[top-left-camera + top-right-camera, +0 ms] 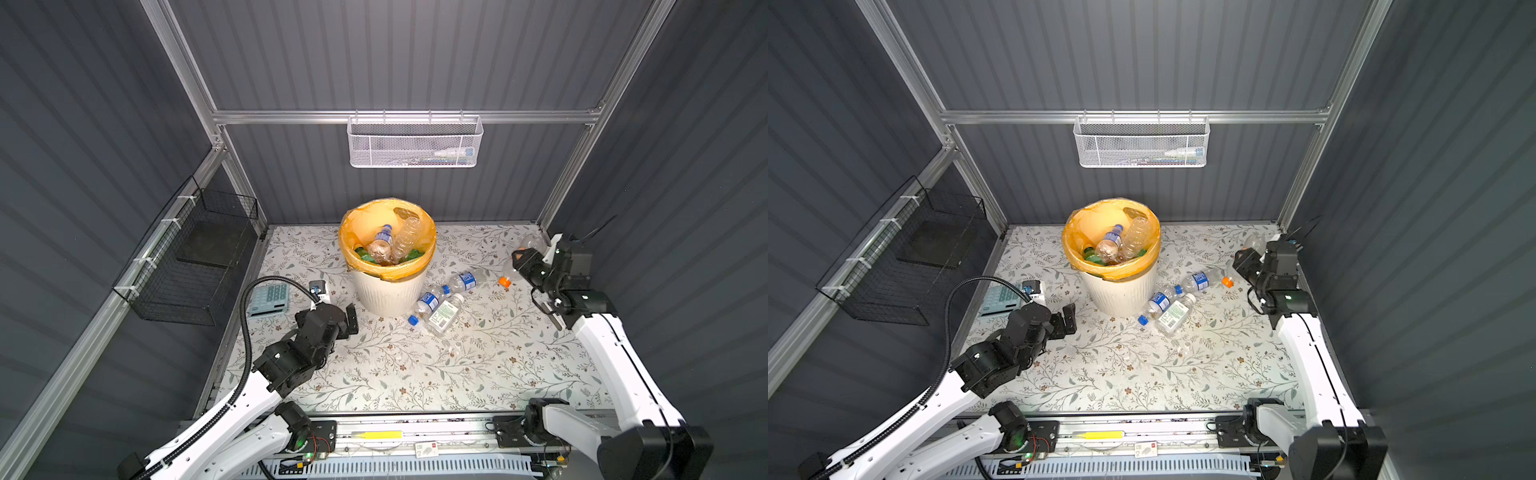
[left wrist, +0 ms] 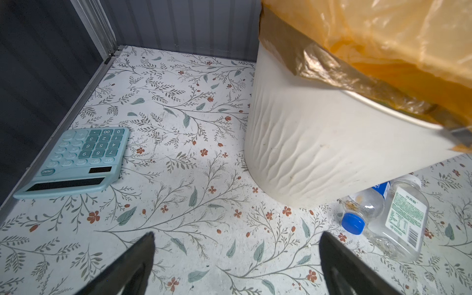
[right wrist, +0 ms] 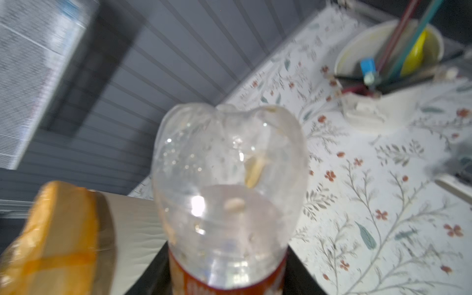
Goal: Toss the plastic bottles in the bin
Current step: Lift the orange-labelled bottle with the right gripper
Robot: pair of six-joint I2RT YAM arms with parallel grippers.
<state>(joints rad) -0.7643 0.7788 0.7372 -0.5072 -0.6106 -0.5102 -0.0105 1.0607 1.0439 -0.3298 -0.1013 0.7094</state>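
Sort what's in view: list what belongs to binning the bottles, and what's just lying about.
Job in hand:
bin
bottles inside it
red-labelled bottle, gripped
blue-capped bottles and, on the table
green-labelled bottle, on the table

Just lying about:
calculator
cup of pens
white mesh basket
black wire basket

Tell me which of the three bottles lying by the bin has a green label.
The white-capped bottle, lying nearest the robot; the neighbouring bottle and the farther bottle wear blue labels.
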